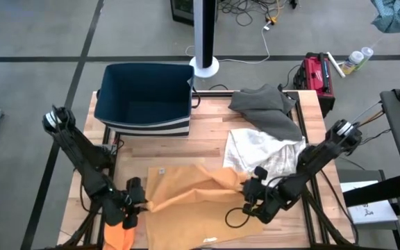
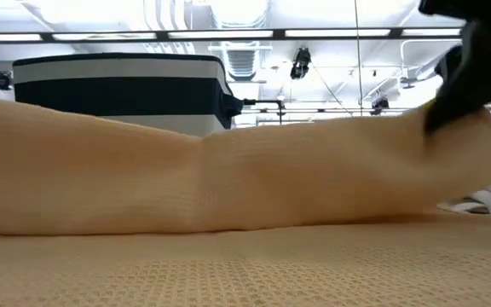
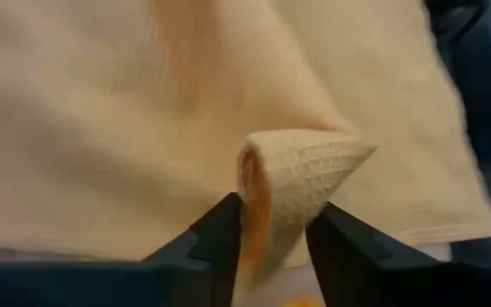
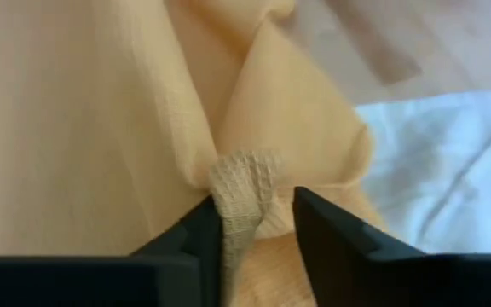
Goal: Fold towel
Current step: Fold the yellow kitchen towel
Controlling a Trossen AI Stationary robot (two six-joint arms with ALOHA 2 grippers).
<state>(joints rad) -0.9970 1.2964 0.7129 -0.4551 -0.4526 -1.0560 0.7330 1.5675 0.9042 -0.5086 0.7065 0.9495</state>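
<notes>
Grey floor with dark lines lies all around a wooden table (image 1: 207, 139) seen from above, and a white pole stands on a round foot (image 1: 204, 67) at about 12 o'clock from the table. On the table an orange towel (image 1: 193, 194) lies crumpled near the front edge, around 6 o'clock. The left gripper (image 1: 136, 192) is at the towel's 9 o'clock side. Its wrist view shows a rolled corner of towel sticking up between its two dark fingers (image 3: 220, 243), which stand a little apart with the cloth in the gap; whether they squeeze it or have let go I cannot tell. The right gripper (image 1: 254, 189) is at the towel's 3 o'clock side. In its wrist view a bunched bit of towel (image 4: 245, 192) sits between its fingers (image 4: 326, 230), touching one and with a small gap by the other, so I cannot tell if it holds. A dark blue bin (image 1: 144, 97) with a striped side stands at 11 o'clock on the table. A grey cloth (image 1: 266, 107) lies at 1 o'clock, and a white cloth (image 1: 262, 153) lies just below it, touching the towel. A red box (image 1: 314, 73) sits off the table's far right corner. From table height, the towel fills the front and ceiling lights (image 2: 228, 34) shine behind.
</notes>
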